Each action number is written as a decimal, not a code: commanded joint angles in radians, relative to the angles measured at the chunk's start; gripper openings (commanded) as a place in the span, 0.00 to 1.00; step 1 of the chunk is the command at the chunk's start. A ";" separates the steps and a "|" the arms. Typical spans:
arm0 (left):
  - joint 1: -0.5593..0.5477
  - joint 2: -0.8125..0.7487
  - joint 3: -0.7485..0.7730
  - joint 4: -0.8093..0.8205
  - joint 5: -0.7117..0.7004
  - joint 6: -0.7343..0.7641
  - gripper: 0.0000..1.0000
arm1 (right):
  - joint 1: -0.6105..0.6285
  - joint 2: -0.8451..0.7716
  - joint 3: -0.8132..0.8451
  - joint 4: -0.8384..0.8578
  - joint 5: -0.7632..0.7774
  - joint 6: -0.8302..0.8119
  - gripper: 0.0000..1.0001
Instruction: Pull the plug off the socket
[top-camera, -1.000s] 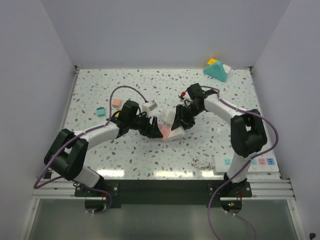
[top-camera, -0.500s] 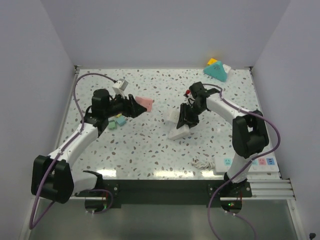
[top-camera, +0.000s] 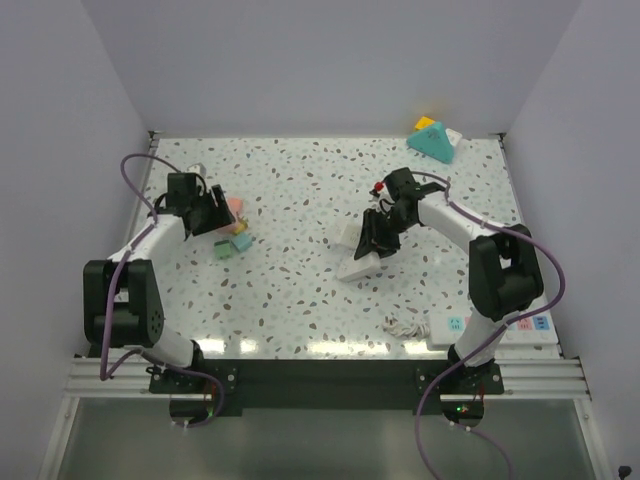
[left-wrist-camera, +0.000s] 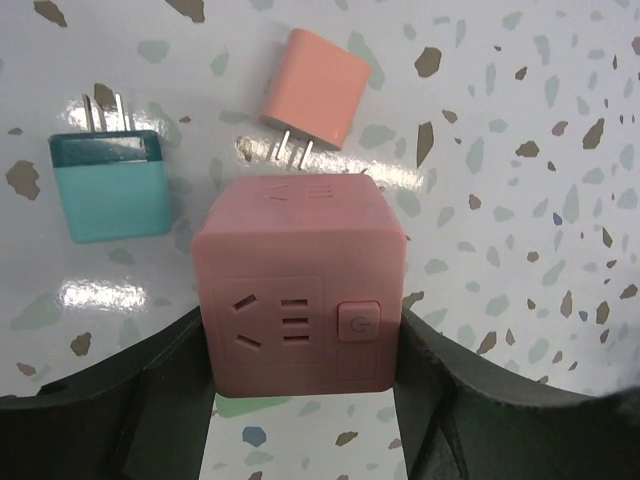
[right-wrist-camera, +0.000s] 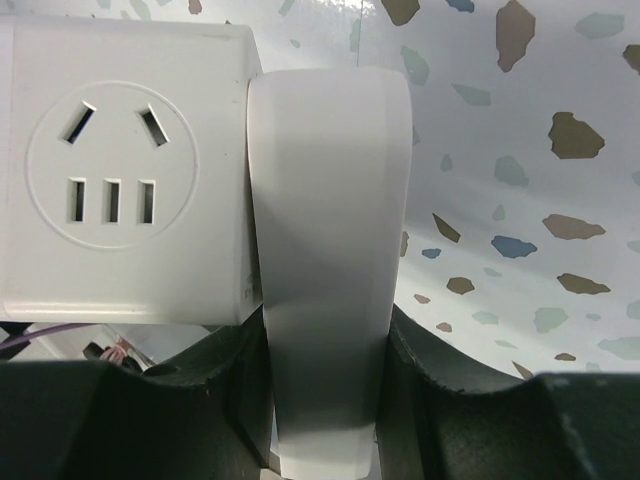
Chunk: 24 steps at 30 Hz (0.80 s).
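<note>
Left end effector (top-camera: 214, 213) clamps the pink plug (left-wrist-camera: 300, 290) by the surface's (top-camera: 300, 290) left edge. Right end effector (top-camera: 376, 238) grips the socket (right-wrist-camera: 120, 170), a white cube right beside it.

- Left gripper (top-camera: 214, 213) at the left side of the table (top-camera: 300, 290), holding pink plug (top-camera: 234, 207).
- Teal plugs (top-camera: 239, 243) lie just beside it.
- Right gripper (top-camera: 376, 238) on white socket (top-camera: 355, 262), centre-right, well apart from plug.

Left claw (left-wrist-camera: 302, 335), right claw (right-wrist-camera: 325, 345) both clamped
</note>
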 joint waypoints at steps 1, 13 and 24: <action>0.008 0.017 0.059 0.007 -0.042 0.020 0.46 | 0.006 0.006 -0.040 -0.029 0.048 -0.065 0.00; -0.135 -0.109 0.129 -0.018 0.193 0.034 1.00 | 0.009 0.017 0.008 -0.049 -0.030 -0.101 0.00; -0.495 0.032 0.198 0.186 0.506 0.075 1.00 | 0.031 0.056 0.023 -0.061 -0.085 -0.125 0.00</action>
